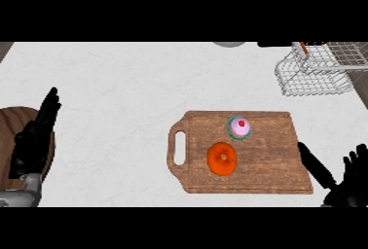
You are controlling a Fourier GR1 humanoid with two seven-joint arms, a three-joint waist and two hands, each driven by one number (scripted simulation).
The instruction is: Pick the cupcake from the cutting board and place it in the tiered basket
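A cupcake [239, 127] with pink frosting, a red top and a teal wrapper sits on the wooden cutting board [273, 160], toward its far side. The white wire tiered basket [316, 73] stands at the far right corner of the counter. My right hand [348, 182] is open at the lower right, its thumb over the board's right edge, well short of the cupcake. My left hand [32, 141] rests open at the left edge, fingers pointing up.
An orange tomato-like fruit [222, 158] lies on the board just in front of the cupcake. A round wooden plate [14, 121] shows partly under my left hand. A grey object [229, 44] peeks in at the far edge.
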